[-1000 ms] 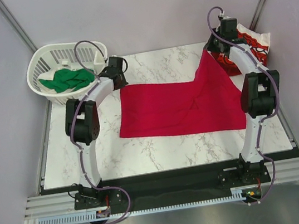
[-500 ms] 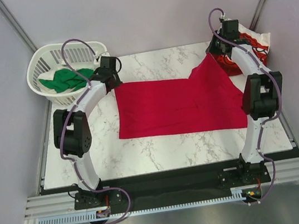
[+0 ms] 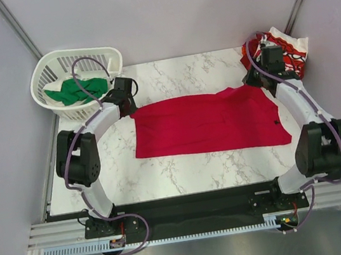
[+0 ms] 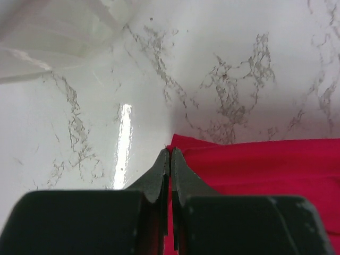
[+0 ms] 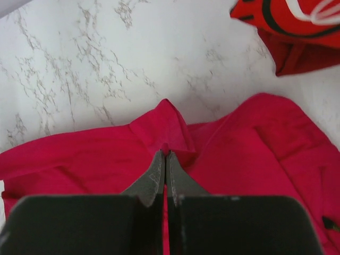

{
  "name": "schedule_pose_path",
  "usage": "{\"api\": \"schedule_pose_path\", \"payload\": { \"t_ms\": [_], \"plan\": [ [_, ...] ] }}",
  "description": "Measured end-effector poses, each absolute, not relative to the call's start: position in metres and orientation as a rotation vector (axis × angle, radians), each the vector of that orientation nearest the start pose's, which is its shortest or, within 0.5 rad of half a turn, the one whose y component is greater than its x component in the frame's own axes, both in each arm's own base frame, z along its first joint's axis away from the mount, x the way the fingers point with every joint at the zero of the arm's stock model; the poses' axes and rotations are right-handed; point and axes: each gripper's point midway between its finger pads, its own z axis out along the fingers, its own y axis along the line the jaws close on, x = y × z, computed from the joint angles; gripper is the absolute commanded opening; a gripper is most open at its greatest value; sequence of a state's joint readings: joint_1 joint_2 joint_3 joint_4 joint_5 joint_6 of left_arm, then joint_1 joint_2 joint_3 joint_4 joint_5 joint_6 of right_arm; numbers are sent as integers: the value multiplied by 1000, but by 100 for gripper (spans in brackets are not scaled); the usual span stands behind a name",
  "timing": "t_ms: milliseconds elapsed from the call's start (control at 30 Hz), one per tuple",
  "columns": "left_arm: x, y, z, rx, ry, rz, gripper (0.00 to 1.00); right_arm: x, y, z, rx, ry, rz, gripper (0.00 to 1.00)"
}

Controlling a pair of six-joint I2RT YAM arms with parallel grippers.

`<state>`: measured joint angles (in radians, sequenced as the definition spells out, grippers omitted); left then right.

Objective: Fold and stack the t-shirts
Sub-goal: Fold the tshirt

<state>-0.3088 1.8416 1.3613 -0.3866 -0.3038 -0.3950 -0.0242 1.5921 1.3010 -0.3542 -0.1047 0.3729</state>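
Flat plain crimson cloth t-shirt (image 3: 208, 123), long axis left-right; left gripper (image 4: 170, 159) and right gripper (image 5: 165, 159) pinch its far edge. Red-and-white t-shirt (image 3: 288, 52) lettering unreadable.

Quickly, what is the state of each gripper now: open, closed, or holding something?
Left gripper: closed, holding a corner of the red shirt.
Right gripper: closed, pinching a fold of the same red shirt.

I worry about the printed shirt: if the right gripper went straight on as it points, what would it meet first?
Beyond the red shirt fold it pinches, the right gripper would likely meet bare table first; the printed shirt lies off to one side. Depth is unclear.
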Motion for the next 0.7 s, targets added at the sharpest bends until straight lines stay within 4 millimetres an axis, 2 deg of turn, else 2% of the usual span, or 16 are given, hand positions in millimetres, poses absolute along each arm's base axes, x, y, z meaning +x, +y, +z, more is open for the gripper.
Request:
{"api": "schedule_pose_path", "payload": {
  "t_ms": [133,233,367,567,700],
  "plan": [
    [441,-102,87,-232,2400,53,2,411,17,182,439,2182,265,0],
    [436,-100,86,-231,2403,54,2,390,10,181,478,2166,225,0],
    [430,-99,83,-230,2408,56,2,366,0,169,548,2162,167,0],
    [419,-97,79,-225,2416,59,2,331,-11,136,667,2210,92,0],
    [411,-99,83,-212,2407,53,2,316,-20,135,718,2191,57,0]
  ]
}}
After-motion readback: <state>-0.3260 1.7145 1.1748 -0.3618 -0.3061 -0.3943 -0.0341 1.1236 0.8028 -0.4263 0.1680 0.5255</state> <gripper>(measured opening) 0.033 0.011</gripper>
